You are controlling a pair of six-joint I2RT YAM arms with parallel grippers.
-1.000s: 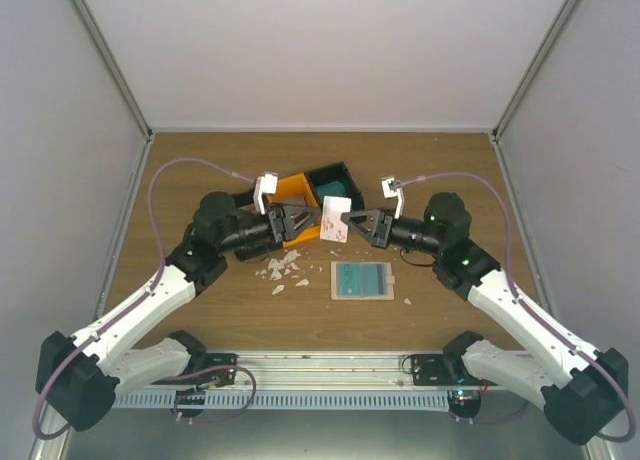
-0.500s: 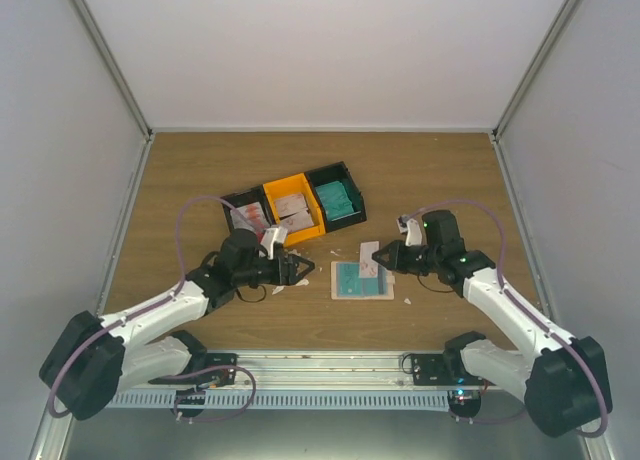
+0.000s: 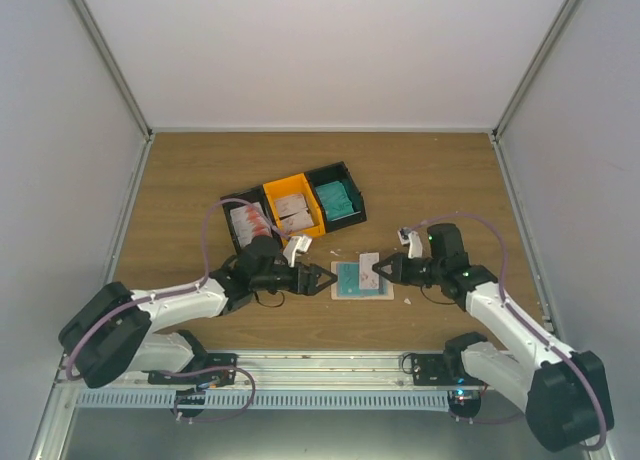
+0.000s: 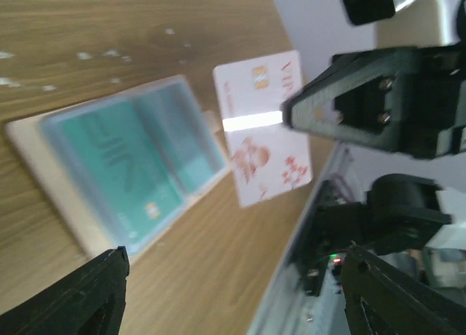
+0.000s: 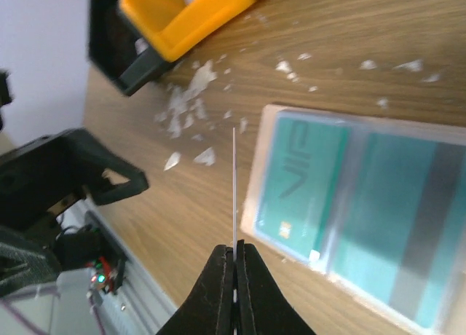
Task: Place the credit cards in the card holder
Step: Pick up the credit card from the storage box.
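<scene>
Pinches in the right gripper (image 5: pixel 234 249) a white card (image 4: pixel 263 131) with red print, tilted face up, apparently over the open card holder (image 4: pixel 44 167), teal cards (image 5: pixel 291 182) inside, flat on the table (image 3: pixel 440 180); poses the left gripper (image 3: pixel 325 280) wide open just left of it.

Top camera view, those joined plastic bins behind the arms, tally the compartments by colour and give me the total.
Black compartments: 2
Orange compartment: 1
Total: 3
</scene>
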